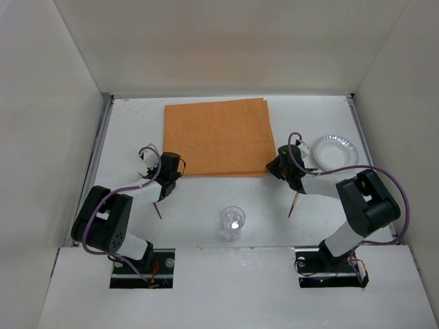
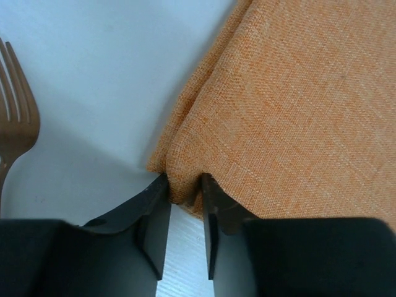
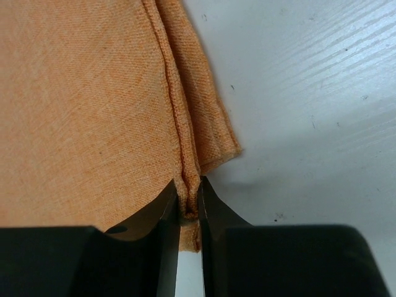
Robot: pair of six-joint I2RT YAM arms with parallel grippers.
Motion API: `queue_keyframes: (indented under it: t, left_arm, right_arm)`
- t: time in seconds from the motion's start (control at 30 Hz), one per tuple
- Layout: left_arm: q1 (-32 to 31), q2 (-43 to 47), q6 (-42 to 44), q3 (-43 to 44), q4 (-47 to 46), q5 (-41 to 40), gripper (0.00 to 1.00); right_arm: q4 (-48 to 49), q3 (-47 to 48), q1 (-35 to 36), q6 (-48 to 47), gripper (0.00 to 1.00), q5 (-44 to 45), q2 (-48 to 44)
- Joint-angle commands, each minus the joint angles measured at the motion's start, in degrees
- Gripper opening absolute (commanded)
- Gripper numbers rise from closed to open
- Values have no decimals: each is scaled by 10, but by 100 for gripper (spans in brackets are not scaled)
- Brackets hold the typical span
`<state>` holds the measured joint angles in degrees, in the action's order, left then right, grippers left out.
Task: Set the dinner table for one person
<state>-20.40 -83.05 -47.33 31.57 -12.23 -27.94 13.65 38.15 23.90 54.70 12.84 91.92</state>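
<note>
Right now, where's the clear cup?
Top view: the clear cup stands on the dinner table, roughly centred left to right, close to the near edge, on the near side of the orange placemat.

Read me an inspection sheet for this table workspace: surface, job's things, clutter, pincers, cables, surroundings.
Surface: white dinner table, grey rails along its sides.
Job's things: orange placemat at far middle; plate to its right; clear cup near front centre; brown fork by left arm; brown utensil by right arm, type unclear.
Clutter: nothing seen.
Pincers: left pincer and right pincer each shut on the placemat at its near corners.
Cables: purple cables loop along both arms.
Surroundings: plain pale walls.
</note>
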Motion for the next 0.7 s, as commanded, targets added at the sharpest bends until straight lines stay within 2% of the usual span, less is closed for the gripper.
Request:
queue_keyframes:
  t: [0.0, 0.07, 0.2, 0.67]
  left_arm:
    - [6, 5, -11, -25, -34, -11, 17]
    - [2, 16, -7, -33, -33, -14, 11]
    - [-4, 59, -4, -54, -11, -10, 7]
    - [-82, 236, -48, -107, 150, -31, 5]
  right_arm:
    - [-4, -9, -7, -5, 18, -3, -39]
    - [-6, -18, -8, -9, 16, -17, -52]
    - [-6, -53, -7, -8, 13, -38, -86]
    - [-78, -160, -6, -7, 12, -35, -245]
